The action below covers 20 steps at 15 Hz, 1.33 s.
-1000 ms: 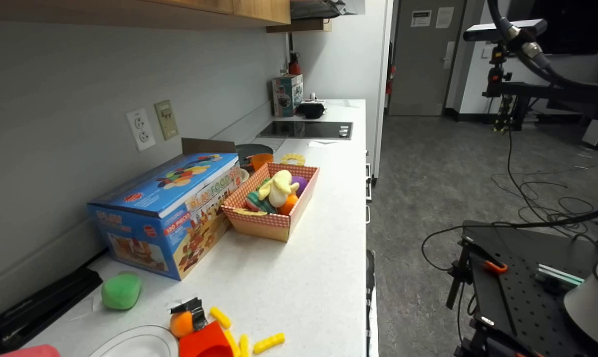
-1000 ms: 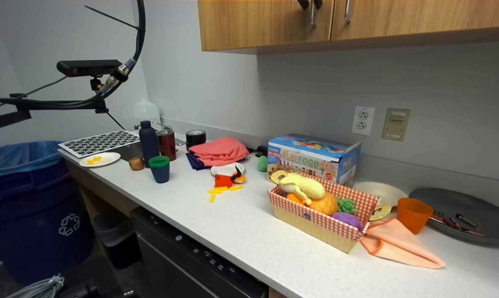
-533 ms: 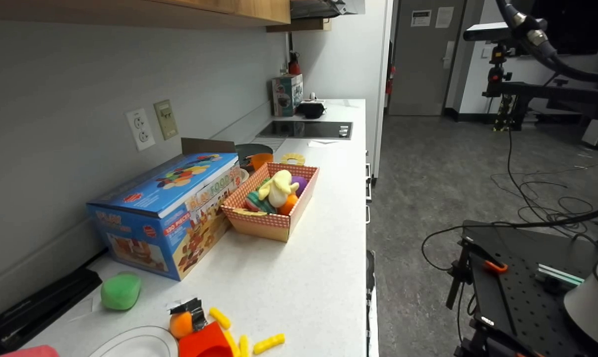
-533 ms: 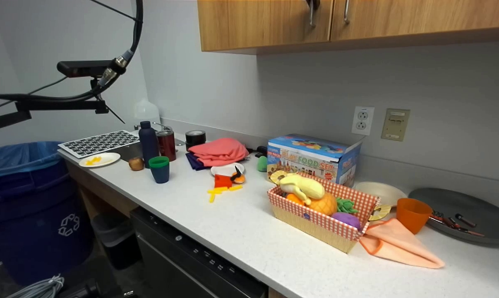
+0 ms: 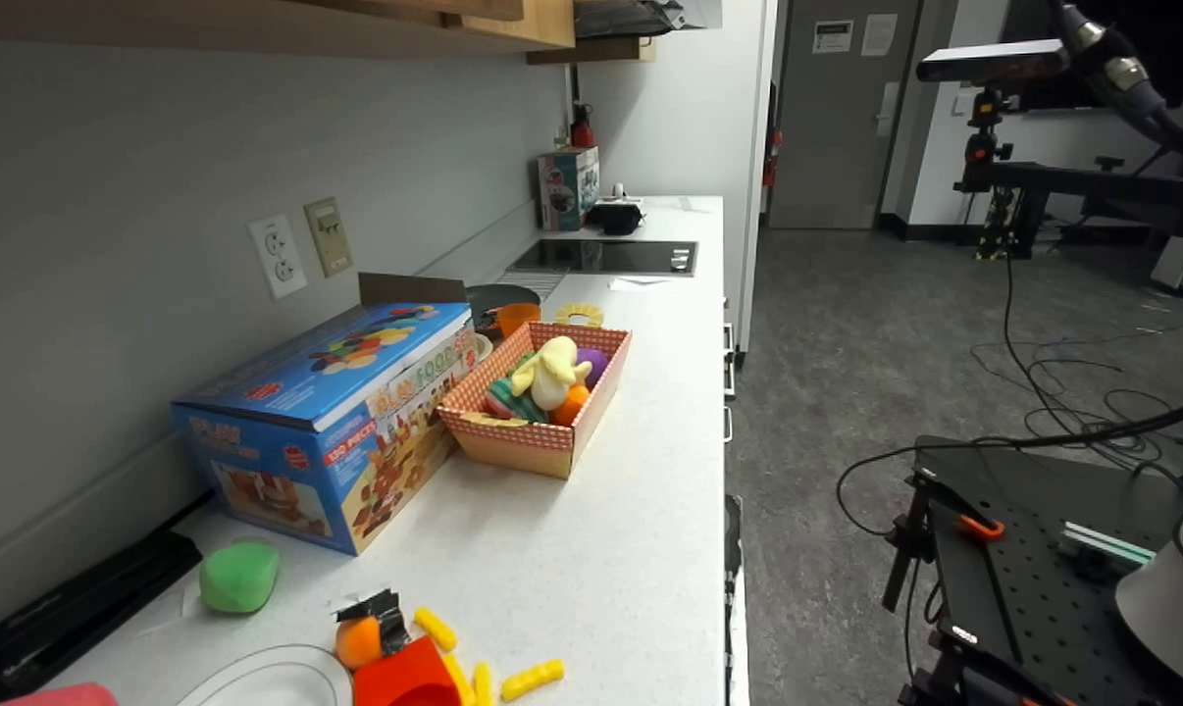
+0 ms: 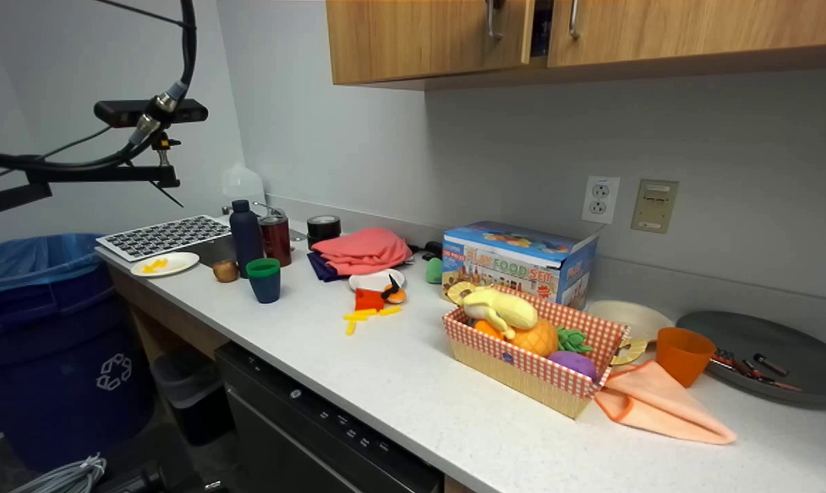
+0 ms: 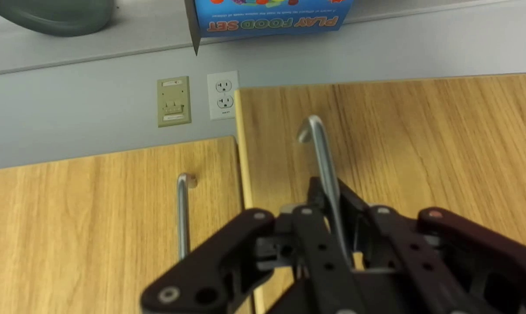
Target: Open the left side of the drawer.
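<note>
The pictures show a wooden overhead cabinet with two doors rather than a drawer. The left door (image 6: 420, 38) stands slightly ajar, with a narrow dark gap (image 6: 541, 31) beside the right door (image 6: 694, 31). The left door's lower edge also shows in an exterior view (image 5: 484, 9). In the wrist view my gripper (image 7: 328, 189) is closed around the left door's metal handle (image 7: 325, 157), which runs between the fingers. The handle also shows in an exterior view (image 6: 491, 20), where most of the gripper is out of frame. The right door's handle (image 7: 182, 213) is free.
Below the cabinet, the counter (image 6: 358, 370) holds a play food box (image 6: 516, 263), a checked basket (image 6: 522, 373) of toy food, an orange cup (image 6: 685, 356) and a dark pan (image 6: 776, 356). Thick cables (image 6: 159, 113) hang near a camera stand (image 6: 98, 174).
The left door has swung outward from closed to slightly ajar, its handle moving left in an exterior view with my gripper on it. The arm's cable has shifted as well.
</note>
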### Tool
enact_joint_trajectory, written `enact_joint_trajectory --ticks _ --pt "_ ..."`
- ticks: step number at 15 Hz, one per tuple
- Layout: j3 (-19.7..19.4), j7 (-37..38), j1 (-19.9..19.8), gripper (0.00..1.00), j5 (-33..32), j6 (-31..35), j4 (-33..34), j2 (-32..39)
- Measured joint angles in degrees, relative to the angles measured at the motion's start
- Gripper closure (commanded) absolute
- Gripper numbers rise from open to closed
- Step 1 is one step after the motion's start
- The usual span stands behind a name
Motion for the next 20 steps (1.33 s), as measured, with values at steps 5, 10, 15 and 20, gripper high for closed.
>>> enact_joint_trajectory --ticks 5,10,15,20 --pt "0.04 2.32 0.01 0.98 -2.69 -7.2 -7.15 -10.56" --pt "1.03 5.51 0.53 0.98 -3.72 -20.62 -12.12 -22.31" --pt "4.74 15.21 0.48 0.98 -6.92 -27.42 -14.1 -28.93" --pt "7.01 21.45 0.38 0.68 -9.47 -29.91 -14.0 -30.55"
